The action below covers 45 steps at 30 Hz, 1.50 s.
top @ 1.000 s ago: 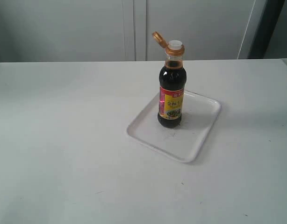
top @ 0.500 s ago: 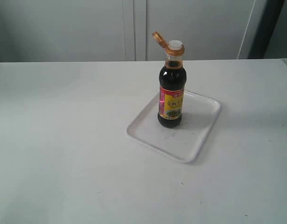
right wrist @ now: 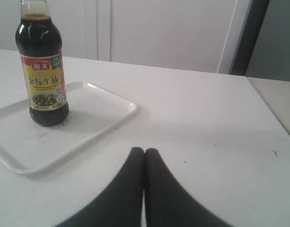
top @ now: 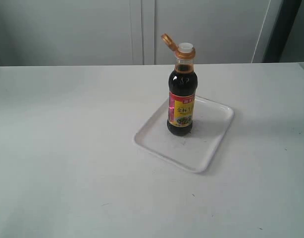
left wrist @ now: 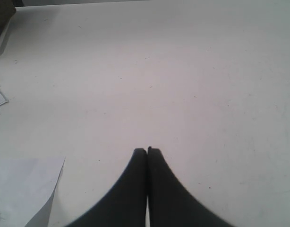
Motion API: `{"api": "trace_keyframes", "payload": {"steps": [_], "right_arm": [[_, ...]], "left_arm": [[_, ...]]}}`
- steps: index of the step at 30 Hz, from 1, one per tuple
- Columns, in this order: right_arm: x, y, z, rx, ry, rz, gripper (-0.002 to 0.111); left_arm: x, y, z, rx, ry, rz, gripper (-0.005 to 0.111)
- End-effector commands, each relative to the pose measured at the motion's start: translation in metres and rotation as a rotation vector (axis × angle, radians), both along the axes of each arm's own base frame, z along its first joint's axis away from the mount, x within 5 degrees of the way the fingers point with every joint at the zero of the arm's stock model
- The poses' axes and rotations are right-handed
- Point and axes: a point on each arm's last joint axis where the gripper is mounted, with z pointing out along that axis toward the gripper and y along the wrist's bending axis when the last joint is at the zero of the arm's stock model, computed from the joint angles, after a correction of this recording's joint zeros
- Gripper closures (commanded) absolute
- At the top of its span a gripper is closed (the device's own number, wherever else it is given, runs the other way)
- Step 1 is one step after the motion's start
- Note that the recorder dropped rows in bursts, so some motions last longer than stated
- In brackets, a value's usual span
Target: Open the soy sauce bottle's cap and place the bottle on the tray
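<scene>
Golden-bronze plastic marks the cap point(top: 177, 49) in the exterior view. Its hinged lid is flipped back off the white spout, so the opening step looks done. The soy sauce bottle point(top: 181, 106) stands upright on the tray point(top: 211, 148), near its middle, and neither arm shows here.

In the left wrist view, the left gripper point(left wrist: 147, 150) hangs over the bare white table point(left wrist: 183, 71), jaws pressed together with nothing between them. No task thing is in sight there.

In the right wrist view, the right gripper point(right wrist: 144, 151) is likewise closed and empty. It is well apart from the bottle point(right wrist: 41, 75), which sits on the tray point(right wrist: 102, 113) beyond it, its cap cut off by the frame.

By my judgement both steps are complete — nothing seems left except for the arms to rest.
</scene>
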Motion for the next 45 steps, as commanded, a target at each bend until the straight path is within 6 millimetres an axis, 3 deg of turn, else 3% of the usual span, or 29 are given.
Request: {"api": "trace_keyframes", "payload": {"steps": [1,45], "right_arm": [[-0.0014,-0.0014,-0.008,-0.032,0.072,-0.013,0.108],[-0.0018,-0.0016,-0.0094,-0.036,0.087,-0.013,0.108]], "left_arm": [[-0.0001,-0.0002,-0.0004,-0.013,-0.004,0.003,0.107],[-0.0001,-0.0002,-0.0004,-0.013,-0.004,0.003,0.107]]}}
